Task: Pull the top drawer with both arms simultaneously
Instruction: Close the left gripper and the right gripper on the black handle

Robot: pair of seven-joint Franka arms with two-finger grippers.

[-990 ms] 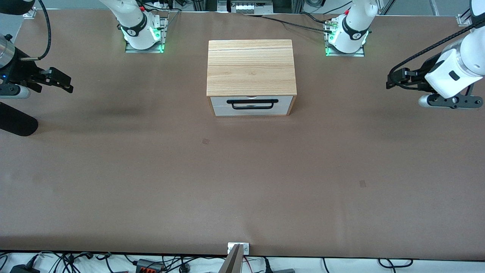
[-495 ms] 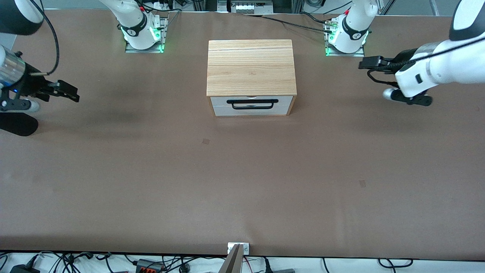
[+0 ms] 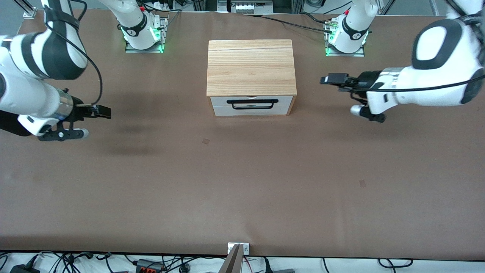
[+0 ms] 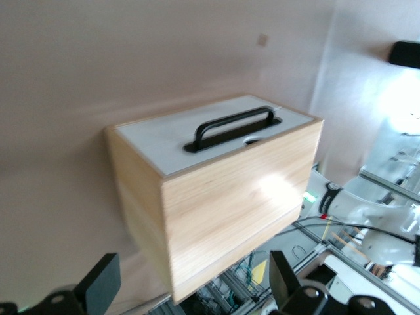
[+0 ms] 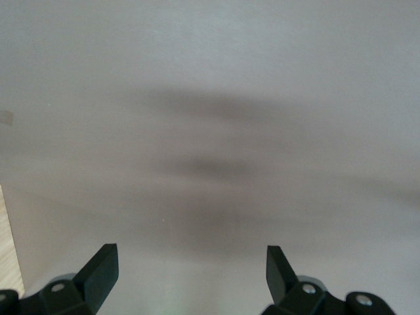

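The wood-grain cabinet (image 3: 251, 67) stands mid-table between the arm bases. Its top drawer (image 3: 221, 101) is shut, a white front with a black bar handle (image 3: 252, 104) facing the front camera. My left gripper (image 3: 329, 79) is open and empty, above the table beside the cabinet toward the left arm's end, pointing at it. The left wrist view shows the cabinet (image 4: 236, 197), the handle (image 4: 233, 126) and my open left gripper (image 4: 190, 283). My right gripper (image 3: 102, 112) is open and empty over bare table toward the right arm's end, well apart from the cabinet. The right wrist view shows my open right gripper (image 5: 189, 268) over bare table.
The arm bases (image 3: 144, 37) (image 3: 345, 40) with green lights stand on either side of the cabinet at the table's back edge. A small metal bracket (image 3: 238, 248) sits at the table's front edge. Brown table surface (image 3: 242, 182) spreads in front of the drawer.
Both arms have swung in from the table's ends toward the cabinet, the left one now close beside it. The drawer has not moved.
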